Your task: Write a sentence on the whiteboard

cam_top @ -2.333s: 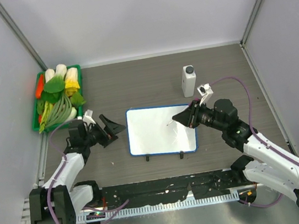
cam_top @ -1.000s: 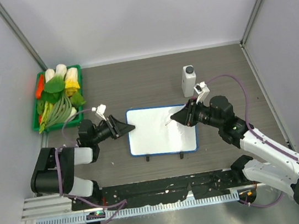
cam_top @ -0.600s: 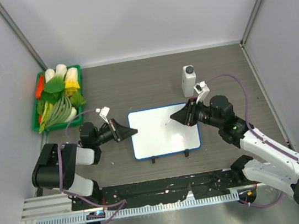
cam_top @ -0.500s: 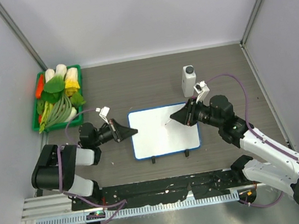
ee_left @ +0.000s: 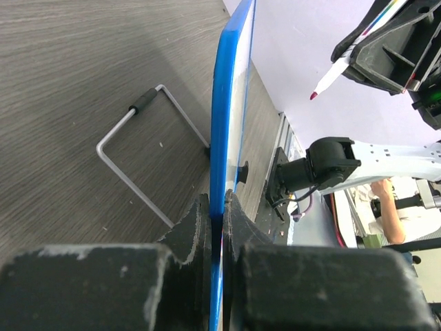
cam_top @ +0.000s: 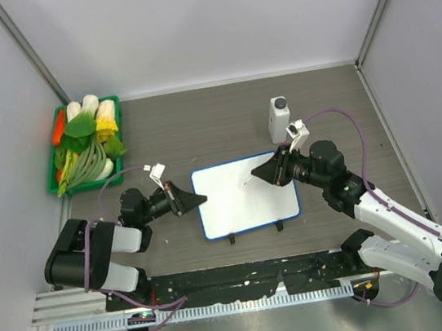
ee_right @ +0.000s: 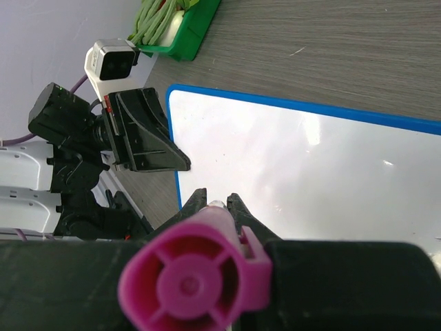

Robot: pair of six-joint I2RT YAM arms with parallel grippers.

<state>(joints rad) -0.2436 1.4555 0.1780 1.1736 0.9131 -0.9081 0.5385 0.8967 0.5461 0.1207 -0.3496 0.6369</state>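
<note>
A grey wood-grain tabletop (cam_top: 199, 127) fills a pale-walled booth. Nearest, at lower centre of the top view, two black clip feet (cam_top: 231, 239) sit on the near edge of the whiteboard (cam_top: 247, 203). The board lies slightly skewed at centre frame, and no writing shows on its face.

At its left edge the left end effector (cam_top: 201, 199) is clenched on the blue rim. The left wrist view shows both fingers pinching it, with one wire loop (ee_left: 148, 155) on the board's tabletop side. Over the board's upper right, the right end effector (cam_top: 260, 175) grasps the single marker (ee_left: 334, 72). Its magenta tip is clear of the surface.

The step looks like a shift of the board by the left gripper. It likely needs the left pinch released once the board is shifted, and the tip then lowered gently to a light touch. Starting toward the board's left side would leave room for a full line.

Farther back stand one white bottle (cam_top: 279, 119) at upper right of centre and one green tray (cam_top: 54, 187) of vegetables at upper left.
</note>
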